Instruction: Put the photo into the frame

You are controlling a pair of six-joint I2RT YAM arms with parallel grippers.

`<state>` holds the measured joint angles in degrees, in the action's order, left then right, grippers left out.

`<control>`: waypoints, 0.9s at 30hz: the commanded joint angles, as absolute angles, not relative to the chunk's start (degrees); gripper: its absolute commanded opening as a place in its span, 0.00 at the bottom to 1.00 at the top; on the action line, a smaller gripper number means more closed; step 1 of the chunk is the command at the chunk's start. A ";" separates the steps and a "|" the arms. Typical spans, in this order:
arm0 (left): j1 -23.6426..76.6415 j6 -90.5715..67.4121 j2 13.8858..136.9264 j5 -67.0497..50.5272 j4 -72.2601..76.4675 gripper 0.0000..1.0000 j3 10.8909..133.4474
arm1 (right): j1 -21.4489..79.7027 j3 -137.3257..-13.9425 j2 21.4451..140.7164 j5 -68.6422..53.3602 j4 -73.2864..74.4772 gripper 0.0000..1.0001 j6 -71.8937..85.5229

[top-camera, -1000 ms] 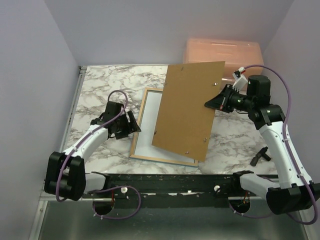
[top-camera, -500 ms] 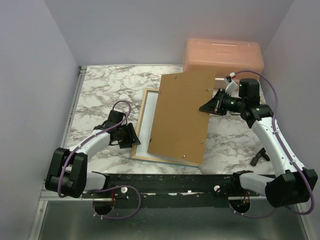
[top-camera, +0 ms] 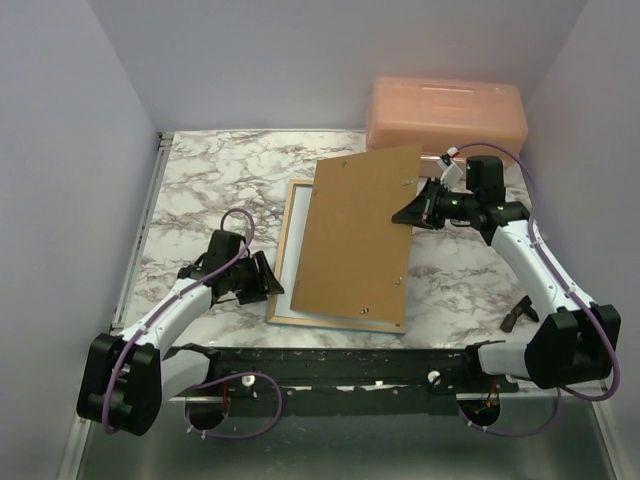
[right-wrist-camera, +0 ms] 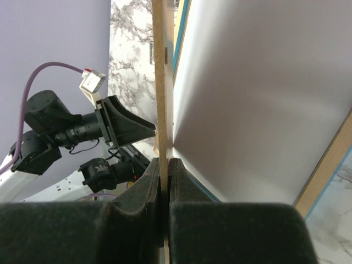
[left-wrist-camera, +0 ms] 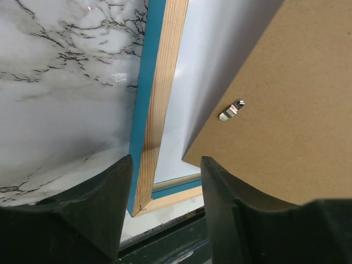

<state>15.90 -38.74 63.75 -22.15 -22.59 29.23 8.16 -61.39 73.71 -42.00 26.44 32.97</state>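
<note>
The frame (top-camera: 283, 250) lies back up on the marble table, pale wood on top and blue (left-wrist-camera: 144, 82) along its outer edge. A white sheet (top-camera: 300, 225) fills its opening; the photo's printed side is out of view. My right gripper (top-camera: 405, 215) is shut on the right edge of a brown backing board (top-camera: 355, 240), held tilted over the frame. In the right wrist view the pads (right-wrist-camera: 157, 179) pinch the board's thin edge (right-wrist-camera: 160, 82). My left gripper (top-camera: 270, 280) is open, its jaws straddling the frame's rail (left-wrist-camera: 165, 82) at the near left corner.
A peach plastic box (top-camera: 445, 110) stands at the back right, just behind the right arm. A metal turn clip (left-wrist-camera: 231, 111) sits on the board. A small black part (top-camera: 520, 312) lies near the right front edge. Lilac walls close in both sides.
The right gripper has brought the backing board down and left, flatter over the frame. The left gripper has slid toward the frame's near left corner and its jaws have narrowed.
</note>
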 commanded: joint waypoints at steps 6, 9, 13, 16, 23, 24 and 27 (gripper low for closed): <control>16.26 -36.53 61.02 -15.20 -29.32 0.59 33.93 | 8.25 -62.89 79.40 -48.21 22.59 0.00 34.17; 16.26 -36.17 63.28 -15.39 -28.21 0.56 35.08 | 8.26 -63.63 80.60 -48.71 22.86 0.00 34.41; 16.39 -36.10 69.05 -16.88 -25.93 0.54 35.89 | 8.26 -64.31 81.03 -48.07 23.84 0.00 34.42; 17.71 -36.08 71.95 -15.39 -25.62 0.50 36.82 | 8.26 -64.76 80.45 -46.89 25.14 0.00 34.05; 23.32 -36.88 76.16 -8.56 -28.81 0.31 38.69 | 8.20 -65.82 79.00 -45.71 27.70 0.00 33.42; 24.10 -37.29 76.36 -8.13 -28.83 0.26 38.38 | 8.26 -66.06 78.93 -45.54 28.26 0.00 33.12; 27.08 -38.43 76.31 -7.28 -28.82 0.10 37.59 | 8.26 -66.85 78.62 -44.81 30.36 0.00 32.01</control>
